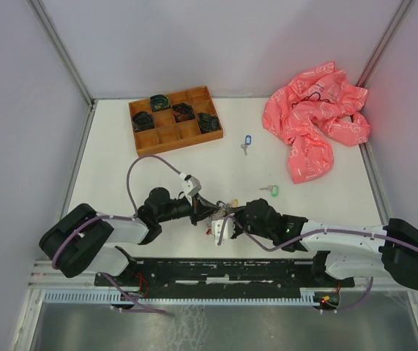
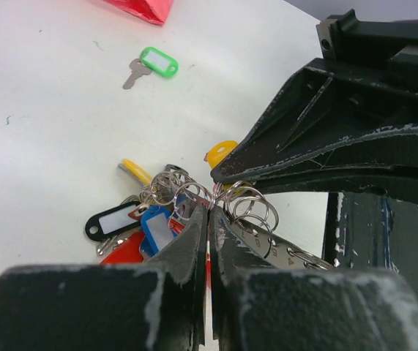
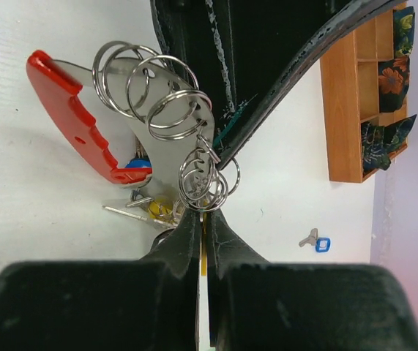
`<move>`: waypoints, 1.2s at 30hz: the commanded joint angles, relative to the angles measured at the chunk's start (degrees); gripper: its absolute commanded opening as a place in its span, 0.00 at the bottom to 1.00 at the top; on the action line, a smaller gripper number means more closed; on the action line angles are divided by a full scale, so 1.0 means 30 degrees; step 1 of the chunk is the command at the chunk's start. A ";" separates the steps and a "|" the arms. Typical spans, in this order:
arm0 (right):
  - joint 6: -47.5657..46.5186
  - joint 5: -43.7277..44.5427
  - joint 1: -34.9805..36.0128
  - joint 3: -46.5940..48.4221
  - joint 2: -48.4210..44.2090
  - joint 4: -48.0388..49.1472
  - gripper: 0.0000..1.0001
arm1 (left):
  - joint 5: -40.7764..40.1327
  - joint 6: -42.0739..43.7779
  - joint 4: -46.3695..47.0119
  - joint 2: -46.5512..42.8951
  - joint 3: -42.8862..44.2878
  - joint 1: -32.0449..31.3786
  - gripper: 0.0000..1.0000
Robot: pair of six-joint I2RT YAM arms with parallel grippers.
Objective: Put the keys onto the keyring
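Note:
The keyring (image 3: pixel 166 102), a silvery plate strung with several wire rings and a red oval loop (image 3: pixel 68 110), hangs between my two grippers over the near middle of the table. My left gripper (image 2: pixel 210 210) is shut, pinching one of its rings at the fingertips. My right gripper (image 3: pixel 203 213) is shut too; a yellow tag (image 2: pixel 221 152) shows edge-on between its fingers, its ring caught among the keyring's rings. In the top view both grippers meet tip to tip (image 1: pixel 219 213). Below them hang keys with black, blue and yellow tags (image 2: pixel 139 223). A green-tagged key (image 1: pixel 269 190) and a blue-tagged key (image 1: pixel 247 141) lie apart.
A wooden compartment tray (image 1: pixel 174 119) with dark floral bundles stands at the back left. A crumpled pink cloth (image 1: pixel 315 117) lies at the back right. White walls close the table at the back and both sides.

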 commanded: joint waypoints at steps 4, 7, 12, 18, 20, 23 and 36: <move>0.1001 0.0091 0.0293 -0.0120 0.0331 0.2075 0.03 | -0.4709 -0.2259 0.3014 -0.1049 -0.0834 -0.0572 0.03; 0.1811 0.0369 0.0279 -0.0126 0.0222 0.1841 0.10 | -0.5233 -0.0939 0.1454 -0.1548 -0.0654 -0.0613 0.03; 0.3595 0.0550 0.0279 -0.0342 -0.0202 0.1657 0.24 | -0.5901 0.2206 -0.1846 -0.2668 0.0202 -0.0589 0.03; 0.6278 0.3276 0.0264 -0.0506 -0.0548 0.2356 0.40 | -0.6156 0.5899 -0.5224 -0.3004 0.1268 -0.0614 0.03; 0.7306 0.4744 0.0226 -0.0518 -0.0807 0.2407 0.47 | -0.6090 0.6760 -0.6398 -0.2693 0.1798 -0.0617 0.03; 0.9741 0.6731 -0.0055 -0.0483 -0.1343 0.2256 0.64 | -0.5912 0.7589 -0.7260 -0.1838 0.2653 -0.0657 0.03; 2.1495 1.0650 -0.4933 0.2622 -0.3056 -0.7166 1.00 | -0.6932 0.8530 -1.1305 0.4549 0.8448 -0.2661 0.06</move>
